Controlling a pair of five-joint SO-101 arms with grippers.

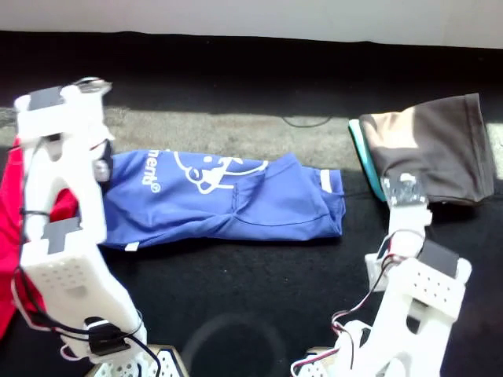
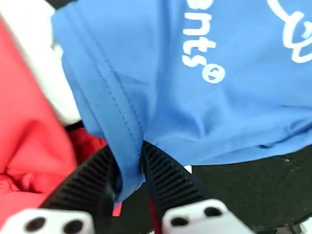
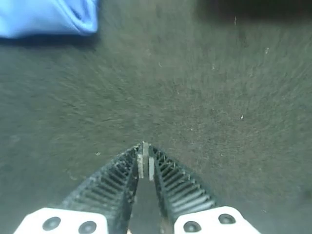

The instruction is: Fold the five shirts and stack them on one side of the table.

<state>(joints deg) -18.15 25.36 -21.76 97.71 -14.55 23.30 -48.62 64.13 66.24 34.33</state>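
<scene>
One each: blue shirt (image 1: 228,200) (in left hand (image 2: 129,163)), red shirt (image 2: 29,126), brown shirt (image 1: 440,145).

The counter (image 1: 259,290) was covered in a black, slightly fuzzy cloth (image 3: 219,87) flecked with pale lint. A band of sunlight (image 1: 236,129) ran across its far part, washing the cloth to a grey-tan, and a thin cable (image 1: 308,122) lay in it. Behind the counter stood a white wall (image 1: 275,16).

Thin cable (image 1: 306,122) lies on black cloth (image 1: 259,290) — far side
</scene>
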